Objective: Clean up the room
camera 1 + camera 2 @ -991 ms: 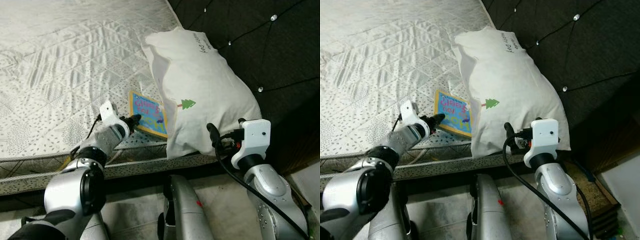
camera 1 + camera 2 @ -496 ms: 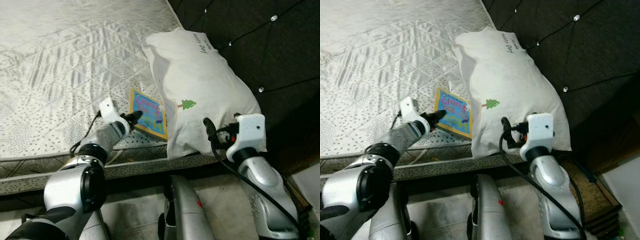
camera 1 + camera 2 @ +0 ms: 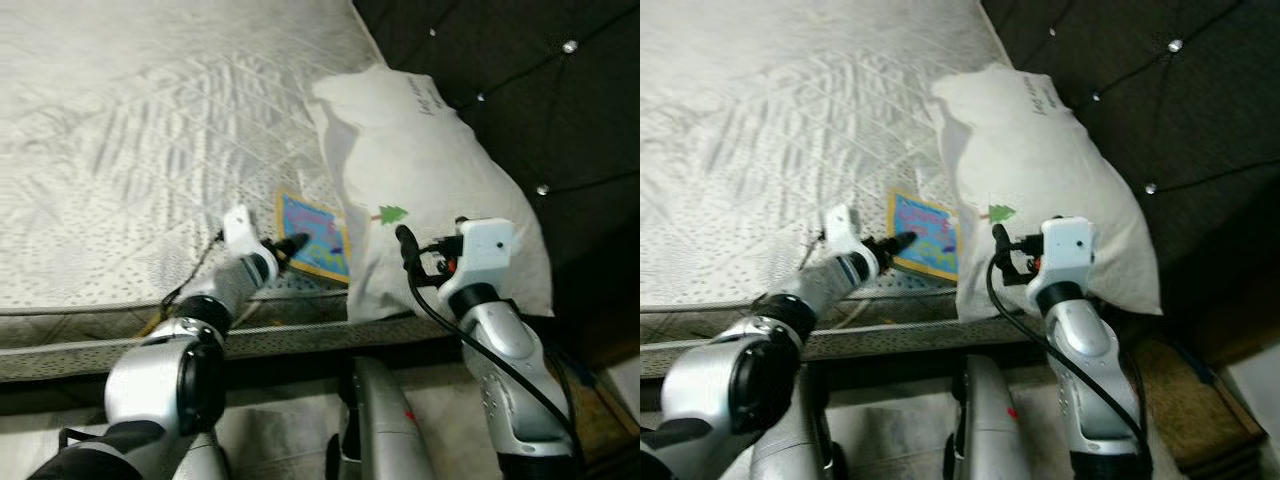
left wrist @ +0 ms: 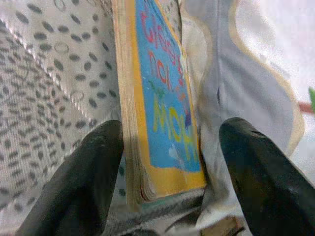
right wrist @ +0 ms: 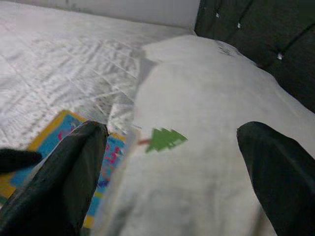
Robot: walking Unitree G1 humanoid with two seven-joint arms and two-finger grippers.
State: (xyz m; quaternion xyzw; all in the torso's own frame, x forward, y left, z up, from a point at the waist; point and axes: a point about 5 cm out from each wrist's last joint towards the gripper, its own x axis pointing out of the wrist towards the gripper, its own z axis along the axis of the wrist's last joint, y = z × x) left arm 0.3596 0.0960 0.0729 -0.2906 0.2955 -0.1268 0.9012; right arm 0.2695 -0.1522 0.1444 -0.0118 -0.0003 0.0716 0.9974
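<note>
Left gripper spread wide, straddling book edge, holding nothing. Book flat on mattress, tucked against pillow. Right gripper wide open, empty, near pillow.

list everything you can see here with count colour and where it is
mattress: 1, pale grey quilted, spans the upper left of the head views
pillow: 1, white with a small green tree print, against the headboard, its edge lying beside the book
book: 1, blue cover with yellow border, flat on the mattress beside the pillow
headboard: 1, dark tufted with shiny studs, upper right
left gripper: 1, black fingers open, either side of the book's near corner
right gripper: 1, black fingers open, facing the pillow
</note>
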